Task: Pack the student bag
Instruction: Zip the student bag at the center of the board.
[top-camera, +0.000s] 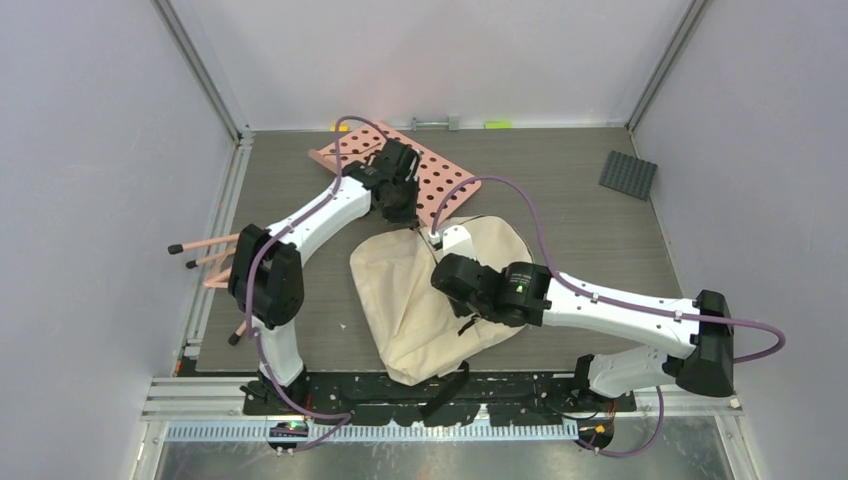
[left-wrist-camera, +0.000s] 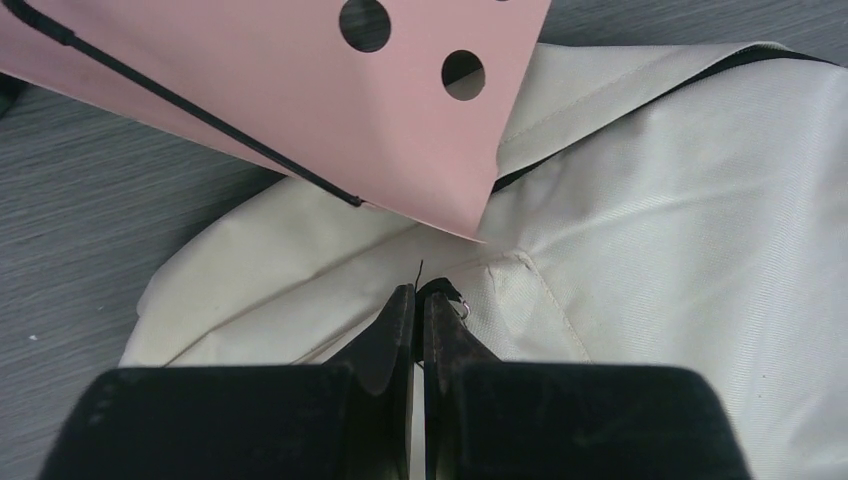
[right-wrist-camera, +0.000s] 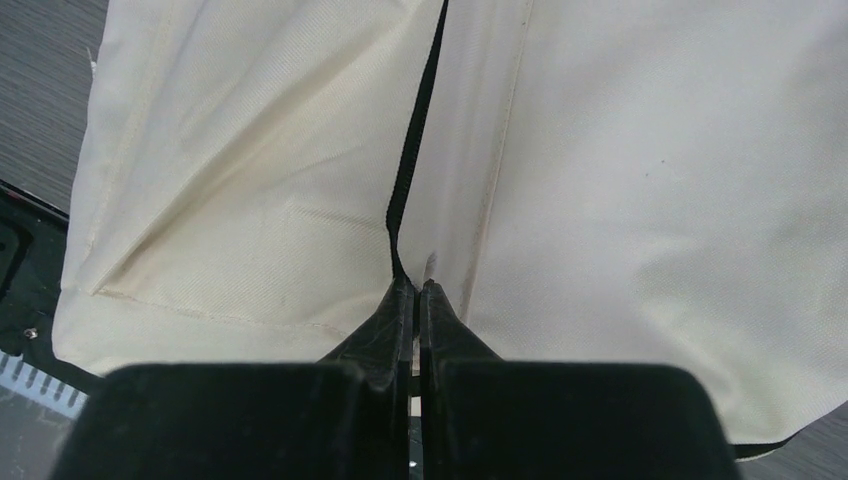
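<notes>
The student bag (top-camera: 400, 300), a cream fabric backpack with black zippers, lies flat in the middle of the table. My left gripper (top-camera: 405, 212) is at the bag's far edge, beside the pink perforated board (top-camera: 435, 175). In the left wrist view this gripper (left-wrist-camera: 418, 292) is shut on a black zipper pull (left-wrist-camera: 441, 289) with a small metal ring. My right gripper (top-camera: 450, 255) is over the bag's upper middle. In the right wrist view it (right-wrist-camera: 416, 287) is shut on the end of a black zipper line (right-wrist-camera: 405, 180) that runs across the cream fabric (right-wrist-camera: 650, 200).
The pink board's corner (left-wrist-camera: 300, 90) overlaps the bag's far edge. Several pink sticks with dark tips (top-camera: 205, 245) lie at the left table edge. A dark studded mat (top-camera: 628, 174) sits at the far right. A black strap (top-camera: 450, 385) hangs over the near rail.
</notes>
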